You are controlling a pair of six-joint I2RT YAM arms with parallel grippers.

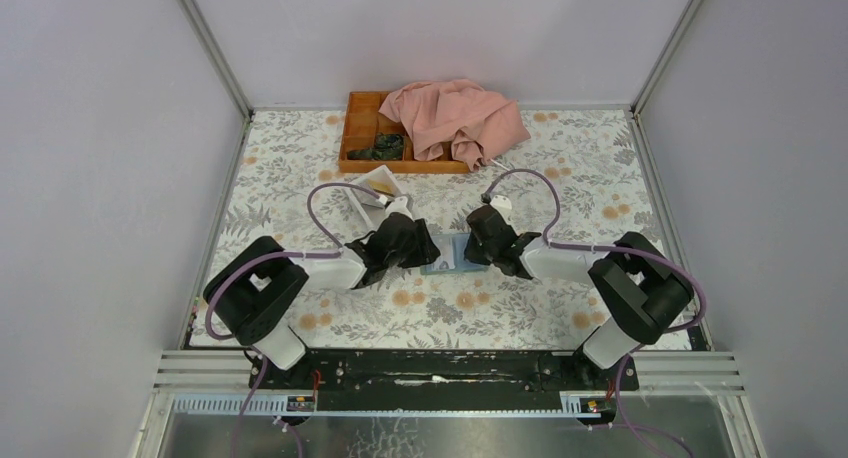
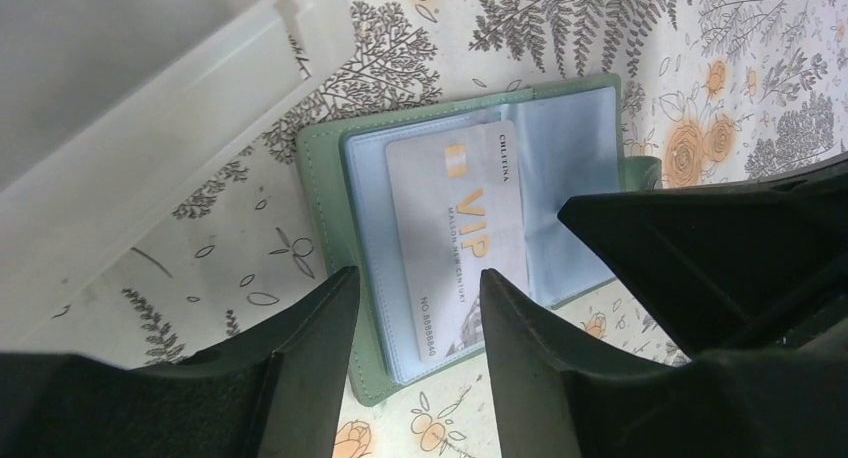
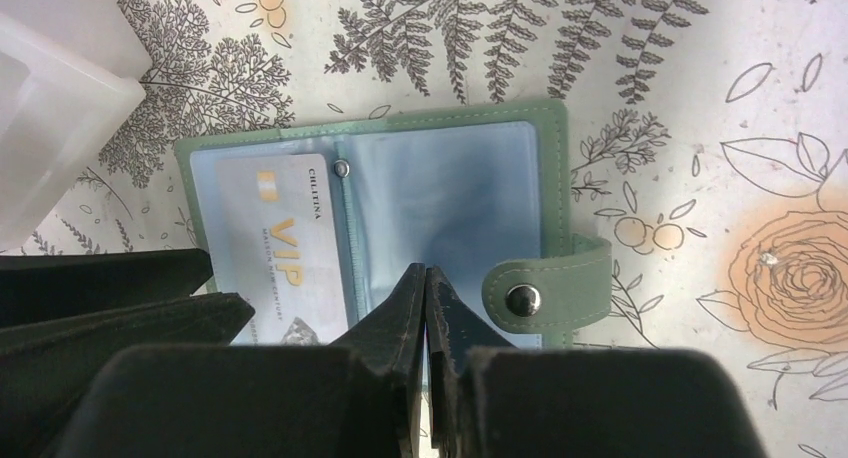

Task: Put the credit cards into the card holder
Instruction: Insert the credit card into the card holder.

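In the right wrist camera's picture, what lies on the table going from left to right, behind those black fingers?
From the left: white box → VIP credit card → empty clear pocket of the card holder → snap strap → printed orange rose.

Pale grey walls (image 1: 100, 128); floral tablecloth (image 1: 600, 168); aluminium corner posts (image 1: 209, 48).

The left arm (image 1: 262, 296) and right arm (image 1: 632, 290) were built of blocky matte-black housings joined by white link tubes. A purple cable (image 1: 311, 208) arched along each, ending at a small white wrist unit. Their jaws were black, wedge-shaped and tapered to narrow tips. Both were bolted to a black base plate (image 1: 440, 367).
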